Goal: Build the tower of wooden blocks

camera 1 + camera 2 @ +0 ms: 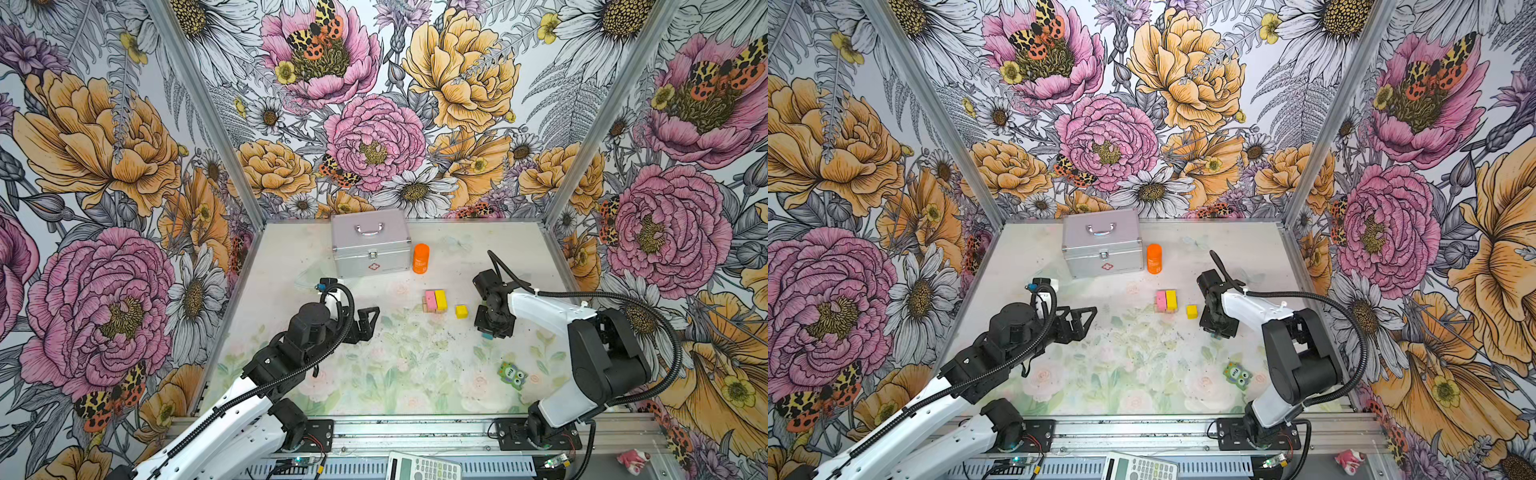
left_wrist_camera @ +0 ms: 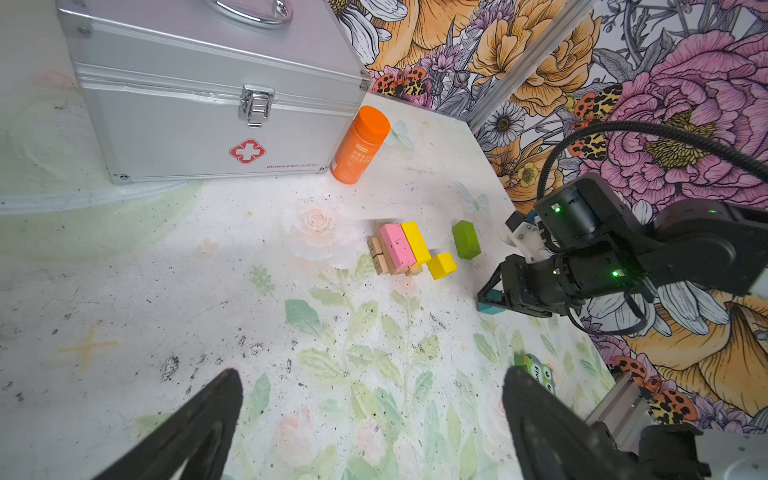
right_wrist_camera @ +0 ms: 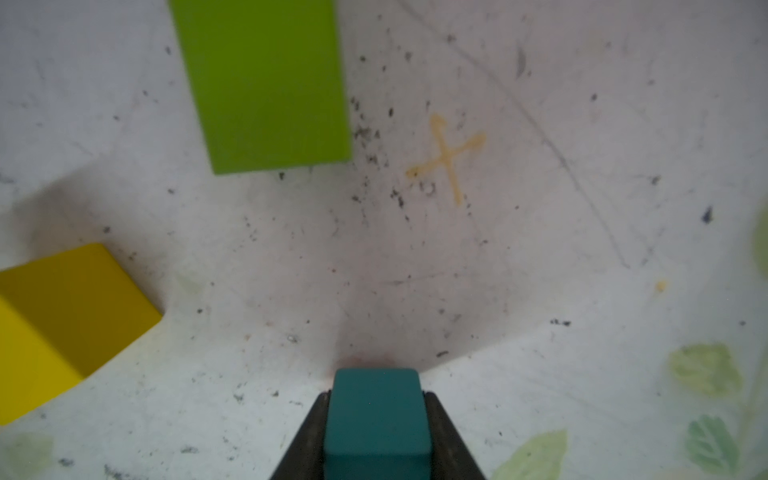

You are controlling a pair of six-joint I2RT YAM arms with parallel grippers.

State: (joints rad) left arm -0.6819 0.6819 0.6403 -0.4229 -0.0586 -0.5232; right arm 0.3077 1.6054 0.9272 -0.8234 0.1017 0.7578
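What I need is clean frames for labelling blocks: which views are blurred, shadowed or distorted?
Right wrist view: soft focus, the green bar and yellow cube have fuzzy edges; a dim shadow lies on the table ahead of the teal cube. Left wrist view: sharp, but the wide lens warps the metal case. Both top views: evenly lit, sharp, the tower small.

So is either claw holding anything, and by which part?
The right gripper pinches the small teal wooden cube by two opposite side faces; the left gripper holds nothing.
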